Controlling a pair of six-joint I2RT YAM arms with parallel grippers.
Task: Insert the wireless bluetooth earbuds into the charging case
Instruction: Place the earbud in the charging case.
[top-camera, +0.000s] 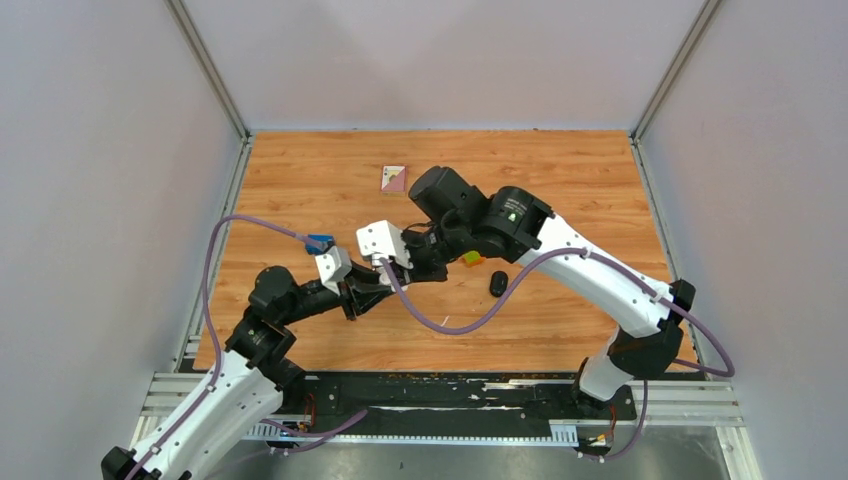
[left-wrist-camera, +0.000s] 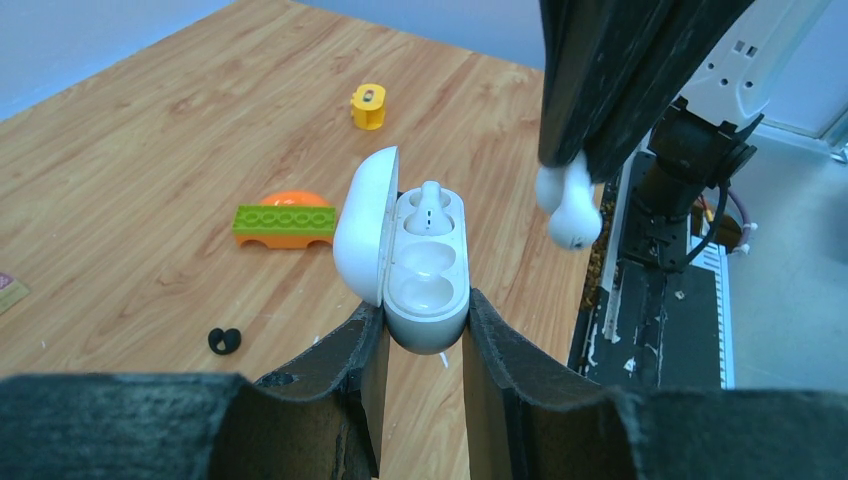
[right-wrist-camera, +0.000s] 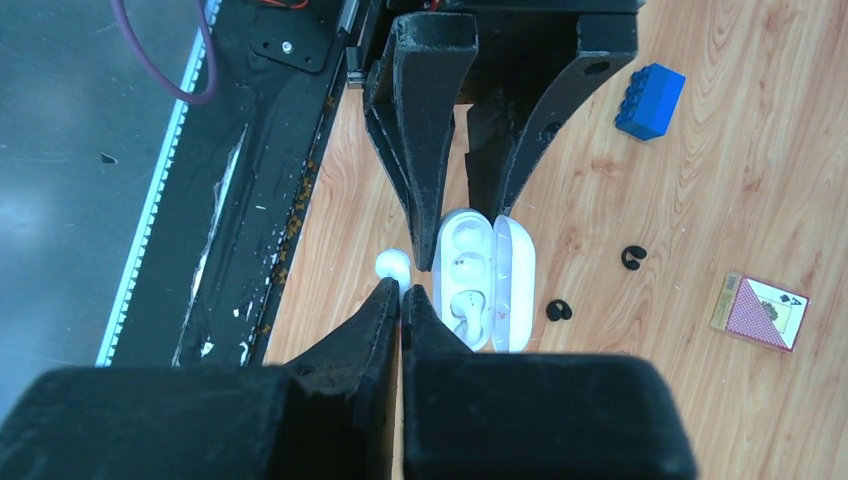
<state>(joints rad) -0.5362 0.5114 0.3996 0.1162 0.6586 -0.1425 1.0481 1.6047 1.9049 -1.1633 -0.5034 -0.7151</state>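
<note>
My left gripper (left-wrist-camera: 425, 320) is shut on a white charging case (left-wrist-camera: 428, 275), held with its lid open to the left. One white earbud (left-wrist-camera: 430, 205) sits in the case's far slot; the near slot is empty. My right gripper (right-wrist-camera: 402, 292) is shut on a second white earbud (right-wrist-camera: 393, 265), held just right of and above the case in the left wrist view (left-wrist-camera: 572, 212). Two black earbuds (right-wrist-camera: 632, 257) (right-wrist-camera: 558, 310) lie loose on the table beside the case (right-wrist-camera: 485, 280). In the top view both grippers (top-camera: 378, 283) (top-camera: 405, 268) meet mid-table.
An orange-and-green toy (left-wrist-camera: 285, 222) and a yellow piece (left-wrist-camera: 369, 106) lie beyond the case. A blue brick (right-wrist-camera: 650, 100) and a playing card (right-wrist-camera: 760, 310) lie on the wood. A black case (top-camera: 498, 283) sits right of the grippers. The black base rail (right-wrist-camera: 250, 150) runs along the near edge.
</note>
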